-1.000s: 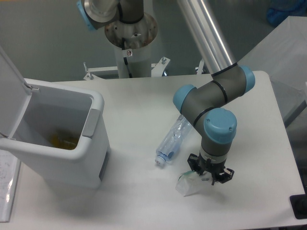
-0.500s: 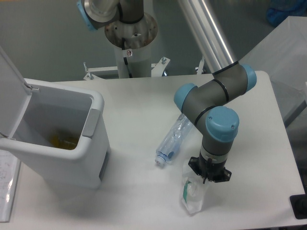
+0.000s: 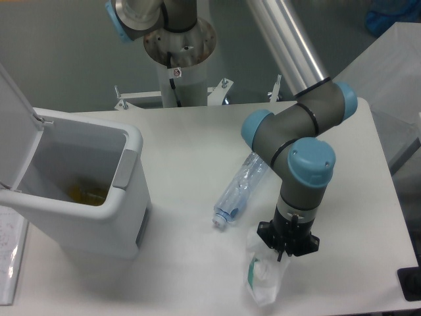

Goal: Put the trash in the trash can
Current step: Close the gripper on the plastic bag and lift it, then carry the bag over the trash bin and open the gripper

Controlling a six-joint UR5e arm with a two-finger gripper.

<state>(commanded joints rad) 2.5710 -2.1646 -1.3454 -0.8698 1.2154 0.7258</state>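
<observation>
Gripper (image 3: 284,249) at the table's (image 3: 191,141) five o'clock, fingers pinched closed on the top of the bag (image 3: 264,280), which hangs below. Bottle (image 3: 239,189) lies at the gripper's eleven o'clock. Bin (image 3: 85,191) stands at nine o'clock, lid up.

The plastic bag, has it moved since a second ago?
Yes. The plastic bag now hangs upright under the end effector, lower in view, farther from the bottle.

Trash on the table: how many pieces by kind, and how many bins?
Clear plastic bottle: 1
Small plastic bag with green bits, hanging under the gripper: 1
Open white trash can: 1
Total: 3 things, 2 of them trash
</observation>
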